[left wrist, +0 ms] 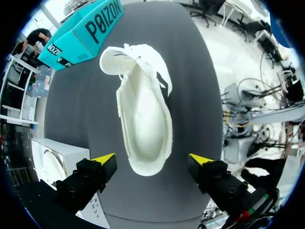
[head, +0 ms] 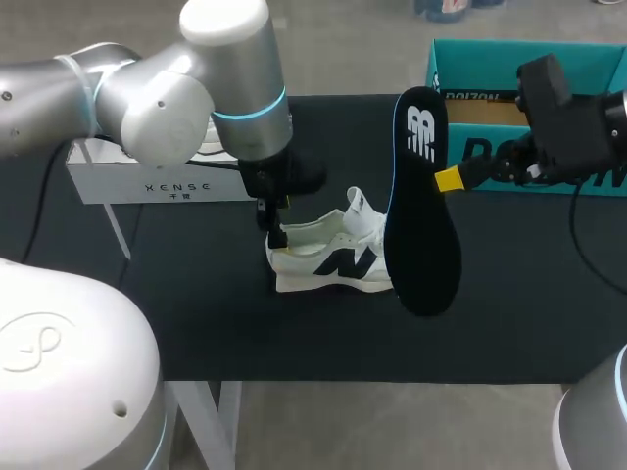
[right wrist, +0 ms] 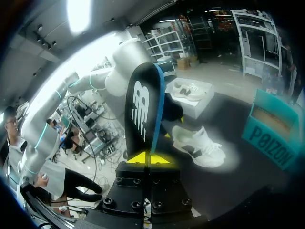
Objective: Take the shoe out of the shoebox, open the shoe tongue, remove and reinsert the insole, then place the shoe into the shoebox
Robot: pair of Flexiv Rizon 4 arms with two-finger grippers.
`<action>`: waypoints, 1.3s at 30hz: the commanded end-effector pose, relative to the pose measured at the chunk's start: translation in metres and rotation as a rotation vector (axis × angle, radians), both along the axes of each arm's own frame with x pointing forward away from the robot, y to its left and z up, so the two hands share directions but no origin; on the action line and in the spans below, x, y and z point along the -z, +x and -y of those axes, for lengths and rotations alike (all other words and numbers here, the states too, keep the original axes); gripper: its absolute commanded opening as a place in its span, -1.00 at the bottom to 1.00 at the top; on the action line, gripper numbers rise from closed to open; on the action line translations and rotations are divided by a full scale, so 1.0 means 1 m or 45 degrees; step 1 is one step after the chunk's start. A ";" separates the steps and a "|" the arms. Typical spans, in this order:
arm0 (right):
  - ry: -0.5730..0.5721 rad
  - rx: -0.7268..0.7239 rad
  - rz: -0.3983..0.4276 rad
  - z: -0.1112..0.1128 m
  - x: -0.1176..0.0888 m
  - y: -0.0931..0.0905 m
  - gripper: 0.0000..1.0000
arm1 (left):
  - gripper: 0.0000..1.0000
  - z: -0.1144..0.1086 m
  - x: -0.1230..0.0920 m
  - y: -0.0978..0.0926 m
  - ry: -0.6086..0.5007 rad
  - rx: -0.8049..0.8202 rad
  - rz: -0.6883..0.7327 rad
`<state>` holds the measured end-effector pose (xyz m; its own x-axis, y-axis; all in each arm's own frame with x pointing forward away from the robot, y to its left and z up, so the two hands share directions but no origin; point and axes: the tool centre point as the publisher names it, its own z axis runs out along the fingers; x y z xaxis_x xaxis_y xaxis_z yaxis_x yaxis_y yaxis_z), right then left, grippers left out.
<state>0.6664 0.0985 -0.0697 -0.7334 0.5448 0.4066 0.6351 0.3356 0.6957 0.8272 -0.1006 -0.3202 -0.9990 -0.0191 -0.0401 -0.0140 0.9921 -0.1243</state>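
Right gripper [right wrist: 148,157] is clamped on the edge of the black insole [head: 423,206], holding it upright in the air just beside the shoe [left wrist: 143,114]. The shoe stands on the table [head: 196,323], outside the teal shoebox [head: 549,69], with its tongue pulled forward. Left gripper [left wrist: 152,158] has its fingers spread either side of the heel, not touching.

Risks for you:
- The edge pinch is thin, so the insole may swing or slip on reinsertion.
- The shoe is unheld and will likely slide or tip when pushed.

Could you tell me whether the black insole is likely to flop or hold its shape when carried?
Probably holds its shape: the insole stands straight though the right gripper pinches only one edge. It looks thin, so likely light, and may pivot in the grip.
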 end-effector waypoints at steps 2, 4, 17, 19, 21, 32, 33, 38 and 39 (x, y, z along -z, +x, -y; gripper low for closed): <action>-0.002 0.000 -0.002 -0.001 0.000 0.001 -1.00 | 1.00 0.004 0.001 0.003 0.002 0.008 0.002; -0.002 0.000 -0.002 -0.001 0.000 0.001 -1.00 | 1.00 0.009 0.002 0.010 0.002 0.008 0.005; -0.002 0.000 -0.002 -0.001 0.000 0.001 -1.00 | 1.00 0.055 0.015 0.049 0.008 0.042 0.057; -0.002 0.000 -0.002 -0.001 0.000 0.001 -1.00 | 1.00 0.062 0.021 0.055 0.010 0.039 0.060; -0.002 0.000 -0.002 -0.001 0.000 0.001 -1.00 | 1.00 0.068 0.027 0.060 0.013 0.030 0.048; -0.002 0.000 -0.002 -0.001 0.000 0.001 -1.00 | 0.95 0.087 0.050 0.076 -0.030 0.002 0.019; -0.002 0.000 -0.002 -0.001 0.000 0.001 -1.00 | 0.57 0.088 0.052 0.076 -0.028 0.005 0.016; -0.002 0.000 -0.002 -0.001 0.000 0.001 -1.00 | -0.58 0.092 0.057 0.076 -0.042 0.025 -0.014; -0.002 0.000 -0.002 -0.001 0.000 0.001 -1.00 | -0.86 0.093 0.057 0.074 -0.045 0.032 -0.015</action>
